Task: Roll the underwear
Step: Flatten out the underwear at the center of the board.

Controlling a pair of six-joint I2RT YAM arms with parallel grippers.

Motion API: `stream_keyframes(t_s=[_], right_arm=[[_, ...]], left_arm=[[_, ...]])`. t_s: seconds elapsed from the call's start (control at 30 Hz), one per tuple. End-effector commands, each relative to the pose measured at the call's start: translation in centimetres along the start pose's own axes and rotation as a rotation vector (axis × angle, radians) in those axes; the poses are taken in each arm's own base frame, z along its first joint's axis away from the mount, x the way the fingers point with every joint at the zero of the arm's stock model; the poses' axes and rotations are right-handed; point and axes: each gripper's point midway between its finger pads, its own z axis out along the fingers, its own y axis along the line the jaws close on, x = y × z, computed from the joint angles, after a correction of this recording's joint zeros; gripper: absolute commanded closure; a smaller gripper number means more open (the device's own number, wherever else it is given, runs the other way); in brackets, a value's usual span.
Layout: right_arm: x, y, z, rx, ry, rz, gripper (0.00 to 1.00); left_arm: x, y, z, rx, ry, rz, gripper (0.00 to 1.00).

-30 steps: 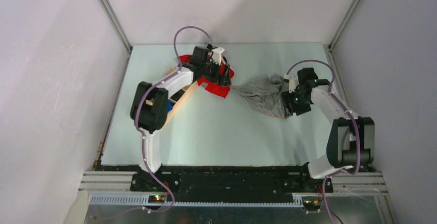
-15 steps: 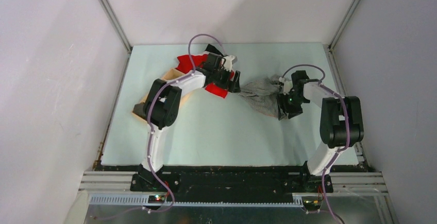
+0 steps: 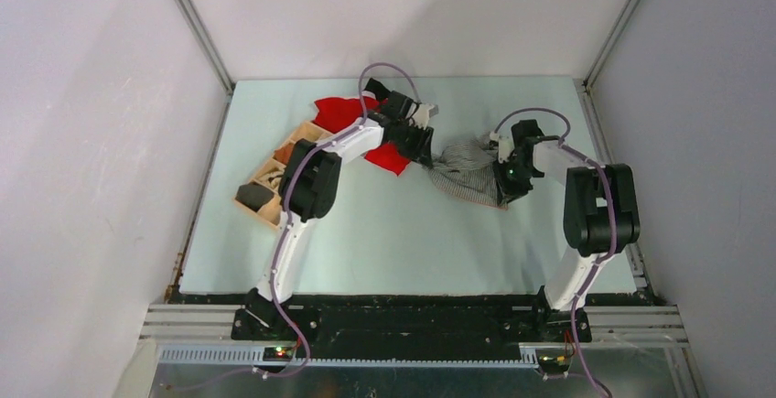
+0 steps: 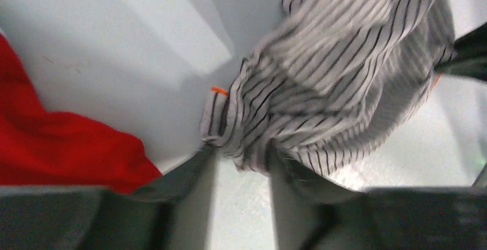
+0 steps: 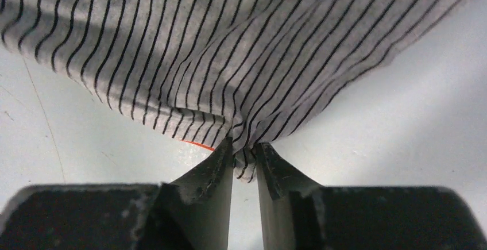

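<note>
The underwear [image 3: 465, 165] is a crumpled grey-and-white striped cloth lying on the table right of centre. My left gripper [image 3: 424, 148] is at its left edge. In the left wrist view the jaws [image 4: 241, 155] are still partly open and closing, with a bunched fold of the underwear [image 4: 333, 77] at the fingertips. My right gripper [image 3: 509, 174] is at the cloth's right edge. The right wrist view shows it [image 5: 244, 149] pinching a narrow tuck of the underwear [image 5: 230, 43] tightly between its fingertips.
A bright red cloth [image 3: 340, 111] lies behind and under the left arm, its edge [image 4: 57, 146] close to the left jaws. A shallow wooden box [image 3: 274, 174] with small items stands at the left. The pale table [image 3: 384, 233] ends at walls on three sides.
My left arm swung right from the red cloth to the underwear's left edge and its jaws partly closed. The right jaws closed on the right edge, and the underwear bunched up narrower.
</note>
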Motion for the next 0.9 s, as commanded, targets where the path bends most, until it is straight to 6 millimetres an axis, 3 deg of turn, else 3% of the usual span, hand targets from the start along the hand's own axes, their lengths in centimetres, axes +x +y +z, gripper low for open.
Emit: stream_keyframes(t_s=[0.0,0.03,0.07,0.1,0.23,0.3,0.33,0.43,0.53,0.57,0.63,0.7,0.73,0.77,0.8,0.83,0.87], right_arm=[[-0.1,-0.2,1.5,0.001,0.042,-0.057,0.85],[-0.3,-0.3,1.0,-0.003,0.042,-0.033,0.88],[-0.6,-0.3,-0.3,-0.026,0.023,0.015,0.92],[-0.9,-0.1,-1.1,-0.044,0.003,0.030,0.94],[-2.2,2.7,-6.9,-0.121,-0.129,-0.028,0.99],[-2.0,5.2,-10.0,-0.159,-0.185,-0.085,1.00],[-1.4,6.3,-11.9,-0.176,-0.209,-0.097,1.00],[0.7,10.6,-15.4,-0.298,-0.230,-0.141,1.00],[4.4,14.1,-18.5,-0.398,-0.206,-0.163,1.00],[5.5,15.6,-19.3,-0.457,-0.206,-0.170,1.00],[5.9,17.0,-20.6,-0.497,-0.252,-0.188,1.00],[5.6,17.6,-20.2,-0.525,-0.263,-0.160,1.00],[5.3,17.6,-19.9,-0.528,-0.256,-0.145,1.00],[4.5,17.3,-18.8,-0.531,-0.228,-0.102,1.00],[3.9,17.1,-18.2,-0.546,-0.206,-0.065,1.00],[2.4,16.0,-16.7,-0.547,-0.172,0.034,1.00],[1.4,14.8,-16.1,-0.565,-0.166,0.116,1.00]], left_arm=[[2.7,-1.1,-1.2,0.075,0.103,-0.063,0.77],[2.1,-1.2,-2.0,0.047,0.098,-0.031,0.82],[2.8,-1.3,-2.8,0.028,0.132,0.034,0.95],[2.4,-1.5,-4.8,-0.022,0.118,0.077,0.97],[2.8,-4.1,-11.8,0.007,0.123,0.131,1.00],[4.7,-5.0,-15.2,0.028,0.175,0.096,1.00],[5.4,-5.7,-17.5,0.041,0.187,0.076,1.00],[9.4,-7.4,-21.1,0.085,0.282,0.006,1.00],[11.2,-9.2,-24.2,0.070,0.300,-0.019,1.00],[12.1,-9.1,-24.6,0.053,0.320,-0.042,1.00],[12.7,-9.1,-25.7,0.007,0.328,-0.065,1.00],[12.8,-9.2,-26.0,0.003,0.370,-0.095,0.95],[13.3,-8.5,-24.9,0.010,0.435,-0.134,0.92],[12.5,-8.8,-25.3,0.031,0.470,-0.154,0.89],[11.3,-7.7,-23.6,0.045,0.506,-0.184,0.89],[10.9,-7.3,-23.1,0.060,0.526,-0.214,0.81],[9.7,-5.9,-21.3,0.055,0.516,-0.214,0.74]])
